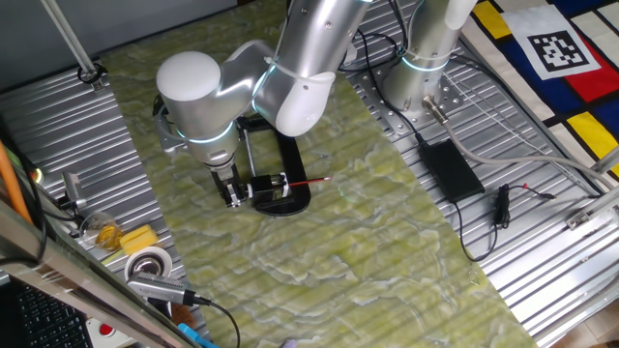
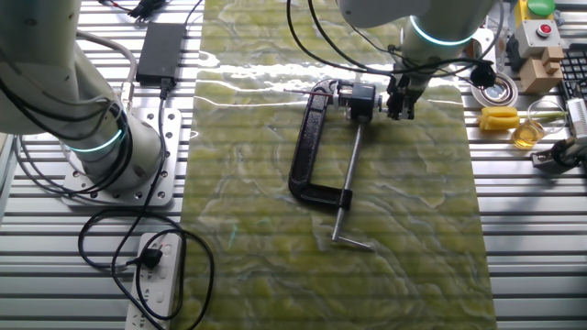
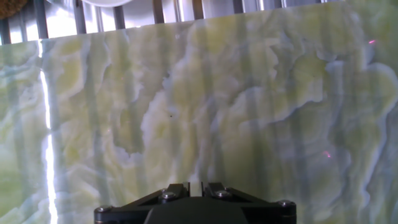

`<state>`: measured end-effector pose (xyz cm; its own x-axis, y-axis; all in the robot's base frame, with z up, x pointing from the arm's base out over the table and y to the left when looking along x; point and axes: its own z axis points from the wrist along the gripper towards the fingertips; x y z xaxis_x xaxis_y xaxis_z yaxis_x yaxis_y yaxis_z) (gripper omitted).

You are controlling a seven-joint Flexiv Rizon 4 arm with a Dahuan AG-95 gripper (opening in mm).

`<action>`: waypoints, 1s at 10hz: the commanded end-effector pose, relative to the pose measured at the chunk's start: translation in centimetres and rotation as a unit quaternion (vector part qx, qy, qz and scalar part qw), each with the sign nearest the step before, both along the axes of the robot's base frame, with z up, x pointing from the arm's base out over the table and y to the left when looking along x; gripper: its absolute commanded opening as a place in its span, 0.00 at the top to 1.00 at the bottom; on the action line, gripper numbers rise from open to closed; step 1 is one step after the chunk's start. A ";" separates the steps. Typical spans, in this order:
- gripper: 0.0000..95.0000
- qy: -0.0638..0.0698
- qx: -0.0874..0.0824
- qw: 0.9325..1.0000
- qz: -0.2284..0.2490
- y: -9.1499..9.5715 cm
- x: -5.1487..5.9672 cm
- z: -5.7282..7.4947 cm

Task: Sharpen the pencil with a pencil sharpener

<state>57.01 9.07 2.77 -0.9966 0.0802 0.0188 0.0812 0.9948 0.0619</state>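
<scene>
The pencil sharpener (image 1: 280,193) lies on the green mat: a black C-shaped frame (image 2: 310,137), a silver rod (image 2: 351,174) and a small black box (image 2: 362,99). The red pencil (image 1: 311,181) lies level, one end in the box and the other pointing right. My gripper (image 1: 233,198) hangs fingers-down just left of the box, close beside it; in the other fixed view it (image 2: 401,112) is right of the box. In the hand view my gripper (image 3: 196,185) has its jaws close together with nothing between them, and mostly mat shows ahead.
A flat black power brick (image 1: 450,166) with cables lies right of the mat. A second arm's base (image 1: 416,82) stands at the back right. A tape roll (image 1: 148,263), a yellow block (image 1: 138,239) and tools crowd the front left. A power strip (image 2: 156,275) lies on the ribbed table.
</scene>
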 end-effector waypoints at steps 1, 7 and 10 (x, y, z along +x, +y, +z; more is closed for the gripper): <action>1.00 0.001 0.001 1.000 0.001 -0.2 -0.1 0.1; 1.00 -0.002 0.002 1.000 0.006 -0.4 -0.5 -0.3; 1.00 -0.003 0.003 1.000 0.009 -0.6 -0.5 -0.3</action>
<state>56.65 8.49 2.50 -0.9981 0.0617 0.0090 0.0622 0.9957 0.0693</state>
